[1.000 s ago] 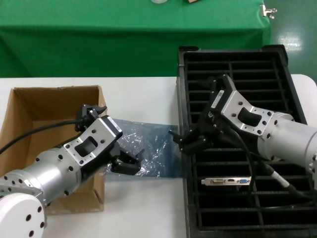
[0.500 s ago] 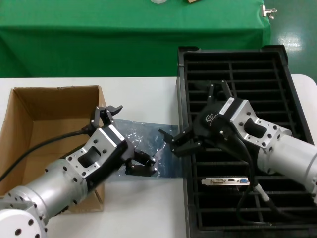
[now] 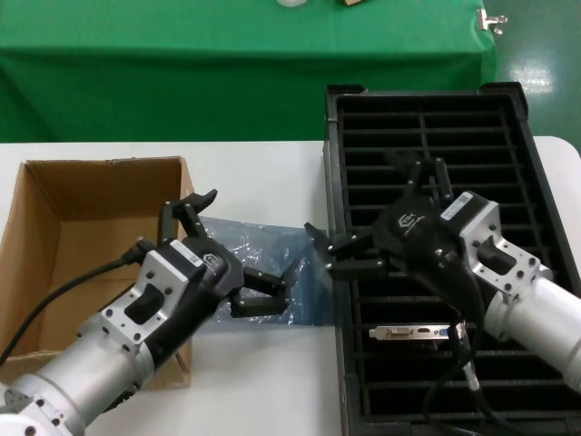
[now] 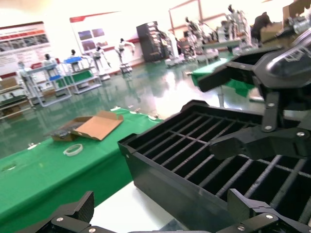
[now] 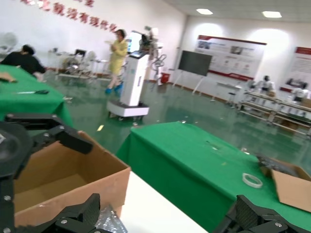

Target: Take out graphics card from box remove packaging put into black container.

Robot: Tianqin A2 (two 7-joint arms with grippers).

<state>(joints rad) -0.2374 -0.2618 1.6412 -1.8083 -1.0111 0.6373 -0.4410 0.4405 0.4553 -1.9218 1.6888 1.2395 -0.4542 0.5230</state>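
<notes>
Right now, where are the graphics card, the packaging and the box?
graphics card [image 3: 416,332]: head view, on its silver end bracket, lying in the black tray.
packaging [image 3: 250,250]: head view, on the crinkled middle of the bag.
box [image 3: 86,195]: head view, on its inner back wall.

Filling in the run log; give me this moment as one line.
graphics card: slotted in black container | packaging: on table, empty | left gripper: open above packaging | right gripper: open at container edge
</notes>
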